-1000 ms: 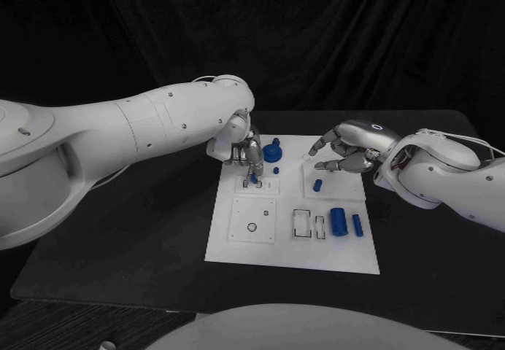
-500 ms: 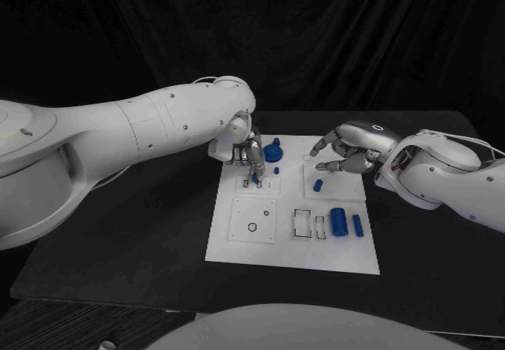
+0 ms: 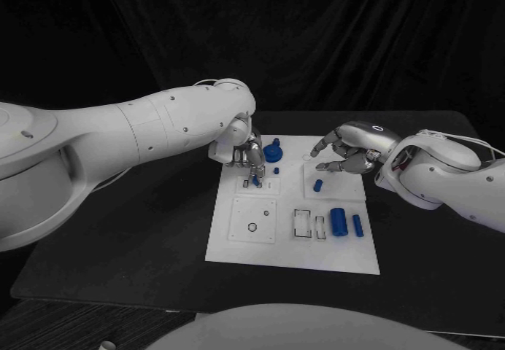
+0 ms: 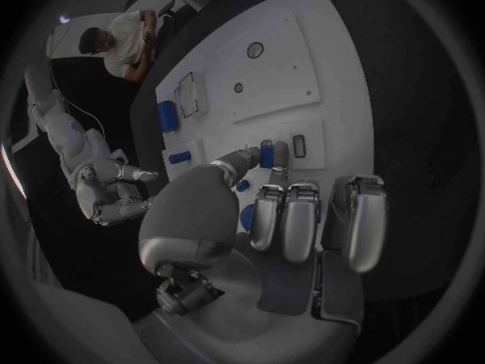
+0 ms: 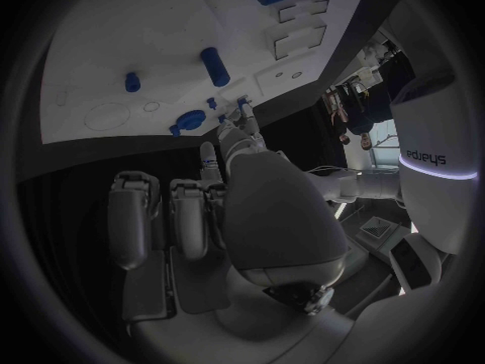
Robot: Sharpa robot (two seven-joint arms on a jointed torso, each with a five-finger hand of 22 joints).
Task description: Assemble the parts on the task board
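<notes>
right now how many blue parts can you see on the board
7: a large cylinder and a slim one near the front right, a short one below the right hand, another behind its thumb, a knob-shaped piece, a tiny peg, and one at the left hand's fingertips. Others may be hidden.

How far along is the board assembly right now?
Early. Left hand pinches a small blue part at a slot on the task board. Right hand hovers empty. Large cylinder, slim peg and short peg look loose.
</notes>
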